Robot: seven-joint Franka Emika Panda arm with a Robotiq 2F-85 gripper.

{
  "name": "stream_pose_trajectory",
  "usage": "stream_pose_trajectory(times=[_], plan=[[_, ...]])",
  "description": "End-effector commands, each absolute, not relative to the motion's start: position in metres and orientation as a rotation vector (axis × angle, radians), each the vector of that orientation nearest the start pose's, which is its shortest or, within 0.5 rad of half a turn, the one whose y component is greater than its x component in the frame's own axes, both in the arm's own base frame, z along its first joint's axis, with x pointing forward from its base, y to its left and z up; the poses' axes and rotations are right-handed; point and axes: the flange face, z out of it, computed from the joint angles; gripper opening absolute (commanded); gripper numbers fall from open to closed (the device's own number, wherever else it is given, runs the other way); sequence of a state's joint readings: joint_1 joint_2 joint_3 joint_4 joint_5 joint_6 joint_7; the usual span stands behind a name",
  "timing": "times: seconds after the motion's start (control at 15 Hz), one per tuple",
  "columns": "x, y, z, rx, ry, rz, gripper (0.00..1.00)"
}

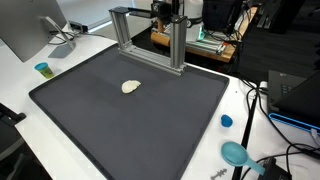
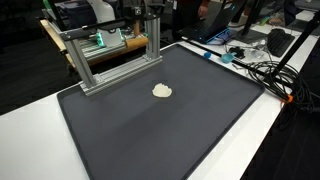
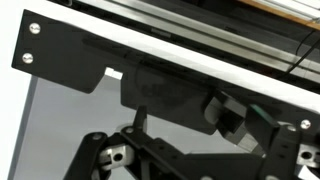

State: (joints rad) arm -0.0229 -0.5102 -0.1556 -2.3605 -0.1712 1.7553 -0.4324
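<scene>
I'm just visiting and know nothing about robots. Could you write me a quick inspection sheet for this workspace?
Surface: dark grey mat lying flat on a white table.
Job's things: one small cream lump alone on the mat, nothing touching it.
Clutter: blue cup, small blue cap and teal round object, all on the table off the mat.
Grippers: tool shows only black linkages at the bottom of the wrist view; the gripper is fully open.
Cables: black cables run beside one edge of the mat.
Surroundings: metal frame at the mat's far edge, monitor at a corner, cluttered benches behind.
</scene>
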Motion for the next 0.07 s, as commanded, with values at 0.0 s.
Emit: stream_pose_trajectory(times=[0.0], plan=[[0.3754,-0.1015,0.5133,-3.152,-0.509,0.114,1.0]])
